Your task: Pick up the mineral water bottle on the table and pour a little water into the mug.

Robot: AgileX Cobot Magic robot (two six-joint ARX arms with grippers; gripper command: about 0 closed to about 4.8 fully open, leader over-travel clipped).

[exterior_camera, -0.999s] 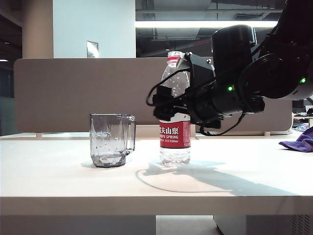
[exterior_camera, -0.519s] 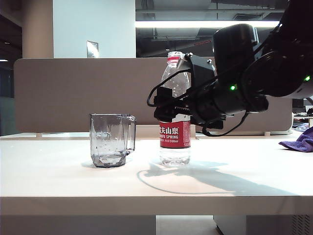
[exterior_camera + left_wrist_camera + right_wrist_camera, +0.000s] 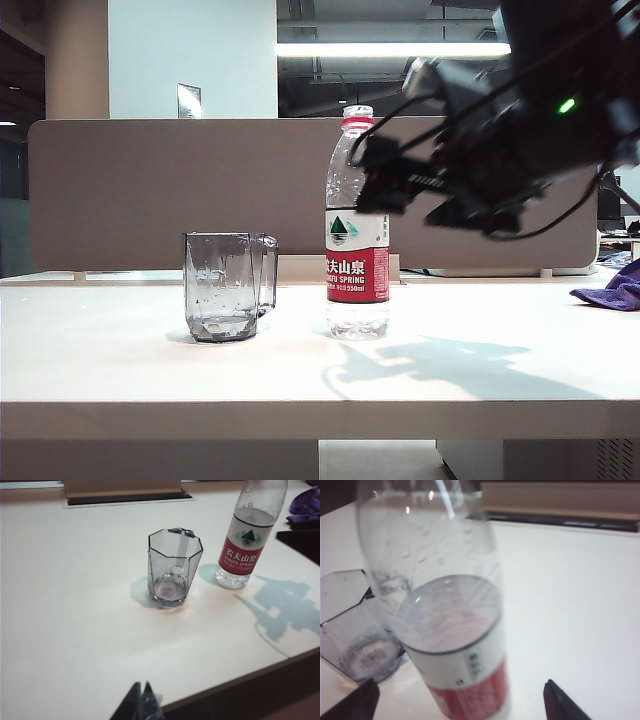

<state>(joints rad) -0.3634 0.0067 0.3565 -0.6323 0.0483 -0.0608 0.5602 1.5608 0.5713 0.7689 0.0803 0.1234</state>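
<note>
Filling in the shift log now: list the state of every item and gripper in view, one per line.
mineral water bottle: upright on the table, no cap visible, partly filled, not gripped.
mug: upright beside the bottle, apart from it, a little water at the bottom.
right gripper: open, fingertips either side of the bottle, not touching it.
left gripper: fingertips together, shut, holding nothing.
purple cloth: crumpled at the table's right edge.

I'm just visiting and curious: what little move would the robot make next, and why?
Probably draw the right gripper further back. Its jaws stand open and hold nothing, beside the mineral water bottle, which stands upright on the table beside the mug. The left gripper hangs well off.
</note>
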